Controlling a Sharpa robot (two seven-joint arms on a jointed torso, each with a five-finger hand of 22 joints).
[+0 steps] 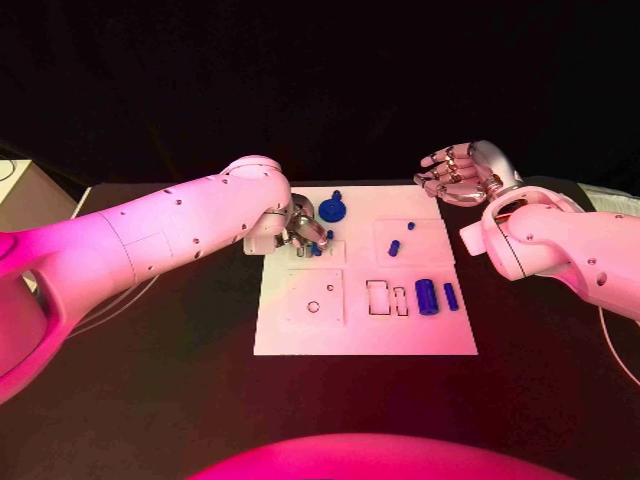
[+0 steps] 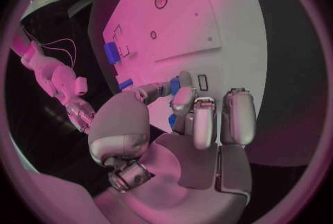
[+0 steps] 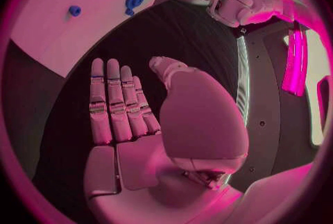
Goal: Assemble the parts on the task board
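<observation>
The task board (image 1: 363,330) lay flat in the middle of the black desk (image 1: 176,400), its long sides running toward the far edge. The left hand (image 1: 300,226) was down over the board's far left corner, fingers (image 2: 206,124) curled downward with their tips on or just above the white surface. In the left wrist view a small blue part (image 2: 174,86) sat between the thumb and a fingertip, so the hand seemed to pinch it, though the contact itself was partly hidden. Just beyond that hand, near the board's far edge, a round blue part (image 1: 332,211) lay on the plate. Toward the board's right side stood a small blue peg (image 1: 394,247), and nearer the robot a thick blue cylinder (image 1: 427,297) lay beside a thinner blue bar (image 1: 450,295), close to two rectangular slots. A round recess marked the board's left half.

The right hand (image 1: 466,172) was raised off the desk past the board's far right corner, apart from it. Its fingers (image 3: 114,104) lay straight and side by side, the thumb set off from them, holding nothing.
</observation>
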